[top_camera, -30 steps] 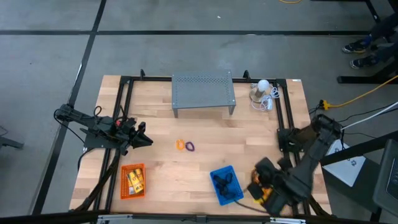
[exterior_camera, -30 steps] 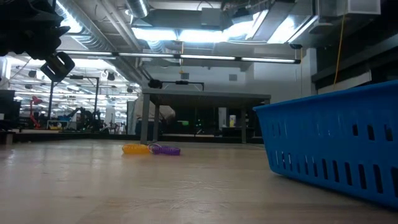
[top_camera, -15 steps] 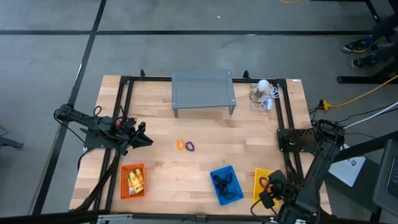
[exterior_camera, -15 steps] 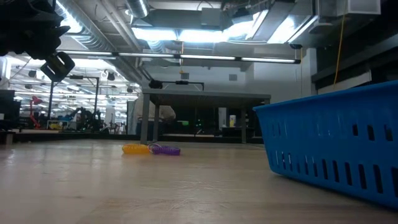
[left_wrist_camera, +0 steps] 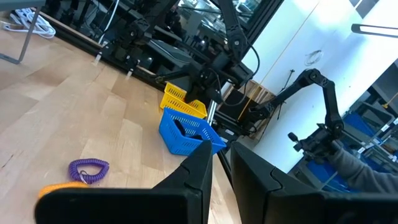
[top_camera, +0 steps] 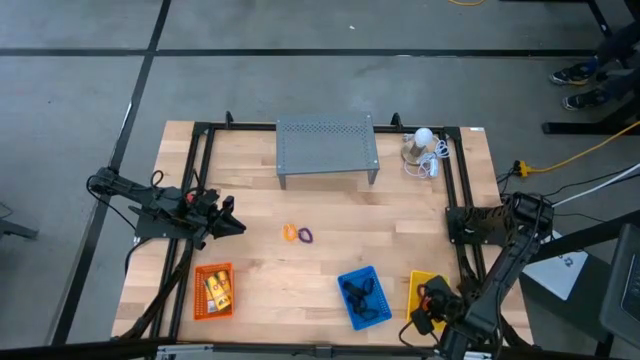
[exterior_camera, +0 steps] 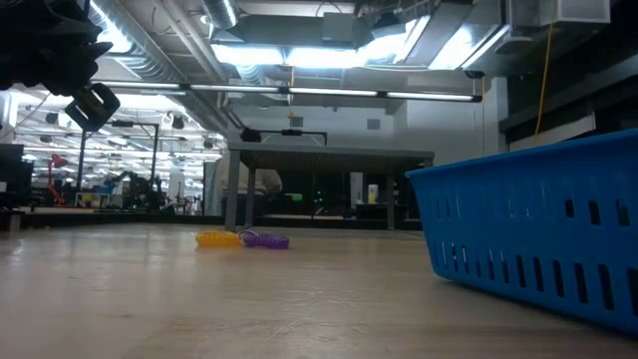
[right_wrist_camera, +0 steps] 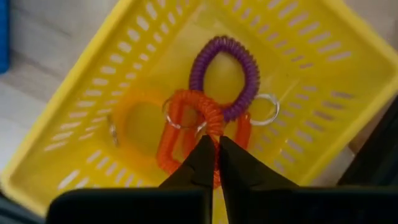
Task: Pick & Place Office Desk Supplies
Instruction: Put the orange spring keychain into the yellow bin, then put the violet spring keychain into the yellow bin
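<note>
At the table's near right corner my right gripper (top_camera: 428,305) points down over the yellow basket (top_camera: 417,284), shut on an orange coil loop (right_wrist_camera: 186,115). On the basket's floor lie a purple coil loop (right_wrist_camera: 225,73) with a metal ring and a yellow-orange loop (right_wrist_camera: 138,134). An orange loop and a purple one (top_camera: 297,234) lie on the bare wood mid-table. The orange basket (top_camera: 213,291) holds yellow-orange packets, and the blue basket (top_camera: 363,297) holds black clips. My left gripper (top_camera: 236,226) waits level at the left edge, its fingers (left_wrist_camera: 200,167) a narrow gap apart with nothing between them. My right gripper pinches one strand of the orange loop's coil (right_wrist_camera: 214,129) between its two fingertips, coming from above and pointing down. The loop hangs below the fingers inside the yellow basket's outline. Whether it touches the basket's floor I cannot tell.
A grey perforated shelf (top_camera: 327,150) stands at the far middle, with a white bulb and cord (top_camera: 424,143) to its right. A black frame rail (top_camera: 462,215) runs along the table's edges. The blue basket's wall (exterior_camera: 538,229) fills the right of the low view.
My right gripper has come down over the yellow basket with the orange loop and has rolled a little at the wrist. The arm has drawn back toward the near right corner, so the basket now shows from above. My left arm has kept still.
</note>
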